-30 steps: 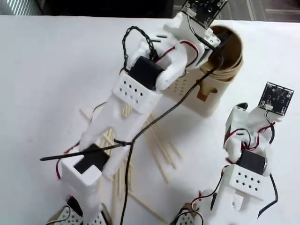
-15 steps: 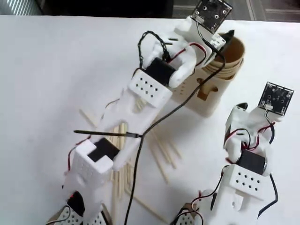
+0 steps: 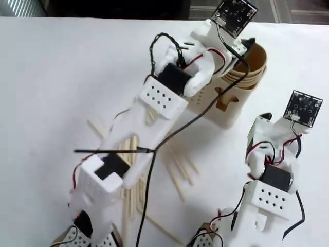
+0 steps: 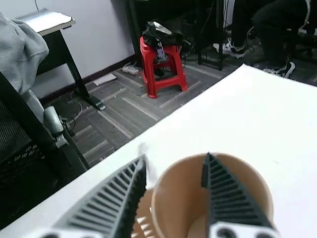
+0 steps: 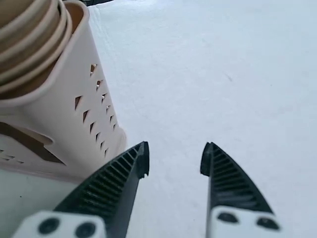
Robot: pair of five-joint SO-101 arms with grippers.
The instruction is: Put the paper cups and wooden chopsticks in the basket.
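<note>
At the far side of the desk (image 3: 51,77), a basket (image 3: 226,110) with a stack of paper cups (image 3: 257,59) nested inside. Right above that stack, the left fingers (image 4: 111,203), spread wide and holding nothing, one inside the top cup's rim and one outside it. Just beside the basket's wall, low over bare desk, the right fingers (image 5: 114,183), likewise apart and empty. Nearer the arm bases, wooden chopsticks (image 3: 177,164) strewn flat, partly under the left arm, none in the basket as far as can be told.

Likely trouble from here: lifting away at a slant and catching the rim with the inner finger, dragging the top cup out or tipping the light basket. Later, pinching thin sticks lying flat and crossed, with a real chance of slipping off, taking several at once, or flicking some toward the desk edge. Still, seemingly ample room beside the cups for long sticks.
</note>
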